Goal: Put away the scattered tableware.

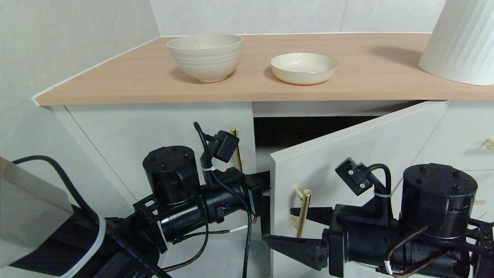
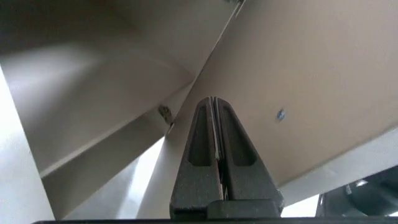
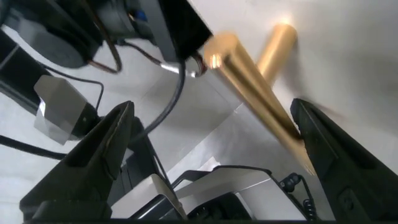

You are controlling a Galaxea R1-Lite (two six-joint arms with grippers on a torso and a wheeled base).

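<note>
I'm holding right gripper point(image 1: 281, 226) wide open astride the brass handle point(image 1: 305, 204) — left gripper point(image 2: 213, 109) is sitting closed, empty, behind the door point(image 1: 366, 143).

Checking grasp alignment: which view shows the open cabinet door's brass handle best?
Right wrist view: the brass handle lies close up inside the open right gripper. The head view shows it whole but smaller, on the door.
</note>
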